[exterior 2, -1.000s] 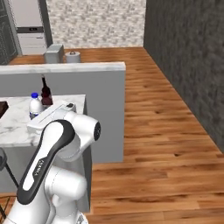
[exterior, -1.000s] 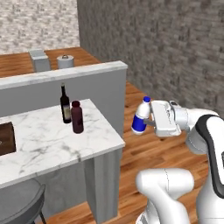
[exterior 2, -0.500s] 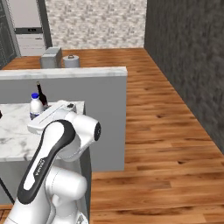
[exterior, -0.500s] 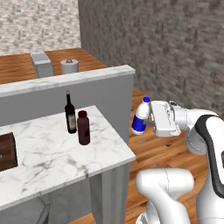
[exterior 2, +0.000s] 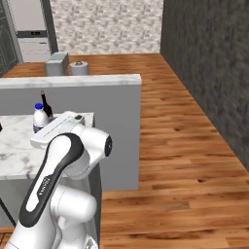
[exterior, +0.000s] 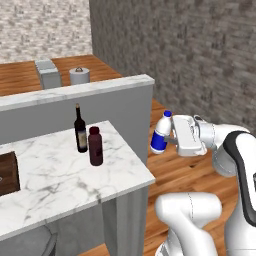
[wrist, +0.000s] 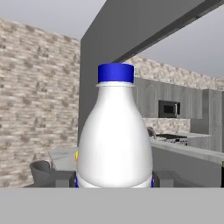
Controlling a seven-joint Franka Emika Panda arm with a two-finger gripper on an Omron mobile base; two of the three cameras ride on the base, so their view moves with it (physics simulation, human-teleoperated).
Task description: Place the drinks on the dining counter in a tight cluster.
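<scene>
Water bottle (exterior: 161,133) upright in the hand (exterior: 172,136), off the dining counter (exterior: 65,172).

There are three bottles, one tall dark wine bottle (exterior: 80,128), one short dark red bottle (exterior: 95,146) and one small water bottle with a blue cap (exterior: 161,132), plus one brown box (exterior: 8,173), one grey toaster (exterior: 49,73) and one round grey pot (exterior: 79,76).

A grey toaster (exterior: 49,74) and round canister (exterior: 79,76) sit beyond; a dark wooden box (exterior: 8,173) lies left.
</scene>
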